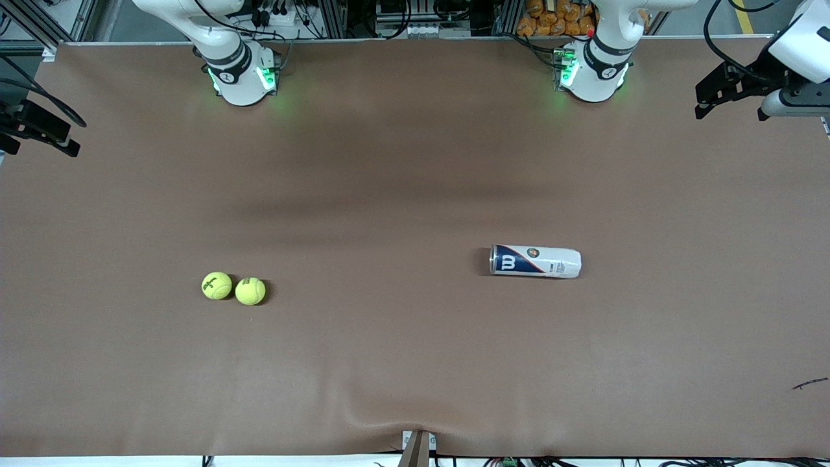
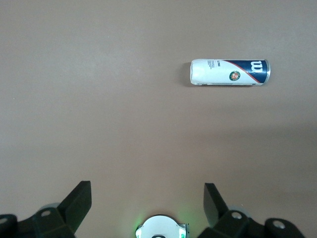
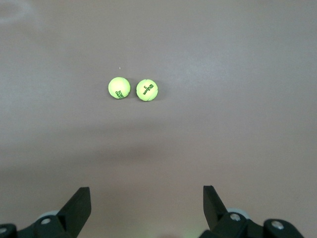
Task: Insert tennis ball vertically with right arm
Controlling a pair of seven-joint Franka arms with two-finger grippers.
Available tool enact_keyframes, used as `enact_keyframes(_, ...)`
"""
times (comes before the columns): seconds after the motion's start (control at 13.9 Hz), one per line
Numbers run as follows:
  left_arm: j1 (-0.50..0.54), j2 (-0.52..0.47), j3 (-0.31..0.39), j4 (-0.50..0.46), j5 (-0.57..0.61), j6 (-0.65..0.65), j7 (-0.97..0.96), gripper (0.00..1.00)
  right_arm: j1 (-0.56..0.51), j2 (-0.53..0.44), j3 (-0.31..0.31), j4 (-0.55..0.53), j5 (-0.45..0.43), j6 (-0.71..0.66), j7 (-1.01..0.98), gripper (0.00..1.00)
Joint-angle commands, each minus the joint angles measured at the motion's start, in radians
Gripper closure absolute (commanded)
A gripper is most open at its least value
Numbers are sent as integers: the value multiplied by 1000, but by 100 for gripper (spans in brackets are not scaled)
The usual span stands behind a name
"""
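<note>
Two tennis balls are seen side by side, not quite touching, on the brown table toward the right arm's end. A ball can lies on its side toward the left arm's end, well apart from them. The right pincer, cut off in the front view, is seen with fingers spread apart, holding nothing. The left pincer waits, likewise spread. The can's open end cannot be made out. Each wrist view shows only its own end's items.

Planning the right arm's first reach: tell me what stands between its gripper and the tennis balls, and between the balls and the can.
Nothing visible does. The right gripper, open, has bare table before both tennis balls. Bare table also separates them from the can, which lies on its side.
</note>
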Motion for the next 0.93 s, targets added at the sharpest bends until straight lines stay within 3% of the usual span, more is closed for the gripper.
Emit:
enact_keyframes(0.0, -1, 10, -5, 23, -13, -25, -4, 0, -21, 3, 10, 10, 3, -11, -14, 0)
enact_keyframes(0.86, 0, 14, -2, 40, 2, -20, 7, 0, -22, 1, 10, 10, 6, -9, -14, 0)
